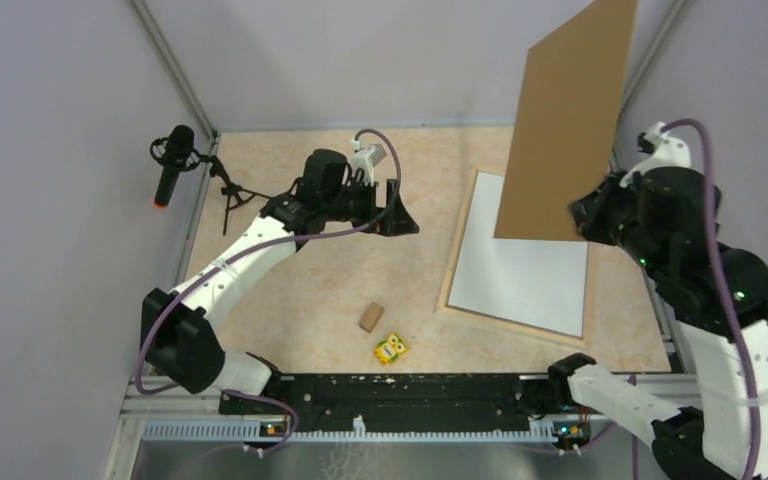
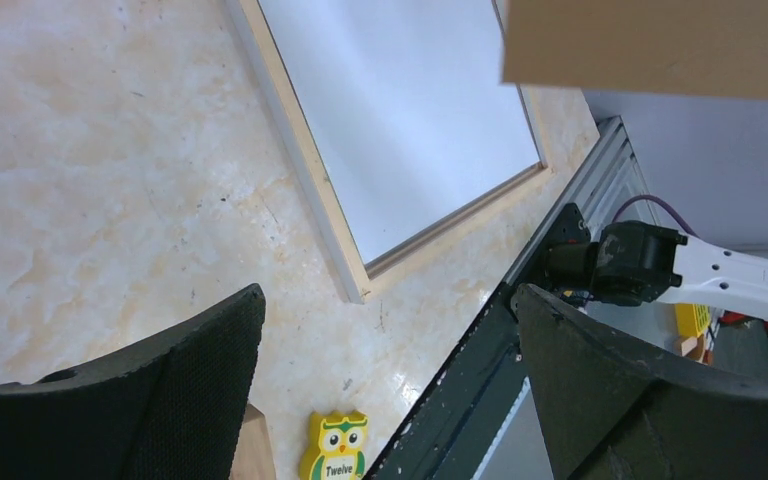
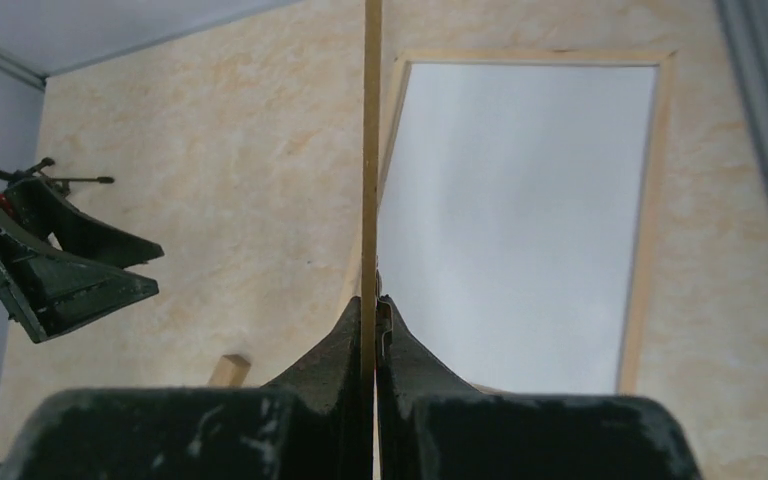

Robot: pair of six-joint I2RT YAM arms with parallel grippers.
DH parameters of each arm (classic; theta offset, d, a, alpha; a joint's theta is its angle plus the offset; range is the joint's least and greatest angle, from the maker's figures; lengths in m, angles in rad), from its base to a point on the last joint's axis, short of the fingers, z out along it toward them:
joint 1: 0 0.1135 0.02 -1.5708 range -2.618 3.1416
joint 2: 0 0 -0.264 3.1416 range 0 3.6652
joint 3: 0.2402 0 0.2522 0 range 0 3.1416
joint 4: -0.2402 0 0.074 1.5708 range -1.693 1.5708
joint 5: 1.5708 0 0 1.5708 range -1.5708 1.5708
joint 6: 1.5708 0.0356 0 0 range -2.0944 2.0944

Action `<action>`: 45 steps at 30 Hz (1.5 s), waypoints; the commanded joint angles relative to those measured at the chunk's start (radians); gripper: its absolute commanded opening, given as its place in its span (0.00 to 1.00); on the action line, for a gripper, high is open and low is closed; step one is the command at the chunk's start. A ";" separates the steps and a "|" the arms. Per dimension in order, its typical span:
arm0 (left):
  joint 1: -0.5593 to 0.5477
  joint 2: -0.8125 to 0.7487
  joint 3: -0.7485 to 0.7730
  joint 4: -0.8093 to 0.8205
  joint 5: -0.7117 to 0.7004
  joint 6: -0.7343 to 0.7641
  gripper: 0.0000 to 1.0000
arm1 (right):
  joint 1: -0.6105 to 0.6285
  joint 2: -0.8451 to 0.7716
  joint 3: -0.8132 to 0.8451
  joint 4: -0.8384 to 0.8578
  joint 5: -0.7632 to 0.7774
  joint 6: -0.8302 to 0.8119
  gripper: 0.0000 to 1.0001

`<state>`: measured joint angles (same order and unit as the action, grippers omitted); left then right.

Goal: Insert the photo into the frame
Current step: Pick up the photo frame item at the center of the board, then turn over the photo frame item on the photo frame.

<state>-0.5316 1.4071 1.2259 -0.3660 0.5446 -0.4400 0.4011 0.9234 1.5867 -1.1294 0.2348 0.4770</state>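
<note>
The frame [image 1: 457, 245] lies flat on the table at the right, thin pale wood strips around a white face; its rim [image 2: 305, 160] [image 3: 640, 250] also shows in both wrist views. My right gripper [image 1: 582, 215] [image 3: 370, 300] is shut on the lower edge of the photo, holding it upright above the frame's far part. My left gripper [image 1: 405, 208] [image 2: 388, 295] hangs open over the table's middle, left of the frame, with nothing between its fingers. The photo shows its plain brown side.
A small wooden block [image 1: 370, 317] and a yellow owl figure [image 1: 391, 348] [image 2: 335, 445] lie near the front edge. A microphone on a tripod [image 1: 172, 165] stands at the far left. The black base rail [image 1: 400, 390] runs along the near edge.
</note>
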 commanded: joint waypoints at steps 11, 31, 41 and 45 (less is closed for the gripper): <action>0.002 0.050 0.007 0.023 0.125 0.024 0.98 | -0.002 0.081 0.242 -0.373 0.338 -0.066 0.00; 0.002 0.195 0.043 -0.005 0.109 0.049 0.98 | 0.015 0.207 0.024 -0.315 0.570 -0.119 0.00; 0.029 0.233 -0.006 -0.008 0.112 0.083 0.98 | 0.267 0.368 -0.086 -0.372 0.726 0.115 0.00; 0.070 0.207 -0.037 0.008 0.127 0.083 0.98 | 0.331 0.429 -0.157 -0.372 0.761 0.217 0.00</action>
<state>-0.5022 1.6371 1.2205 -0.3870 0.6445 -0.3817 0.6807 1.3220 1.4700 -1.5208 0.8383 0.5495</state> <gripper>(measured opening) 0.983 0.009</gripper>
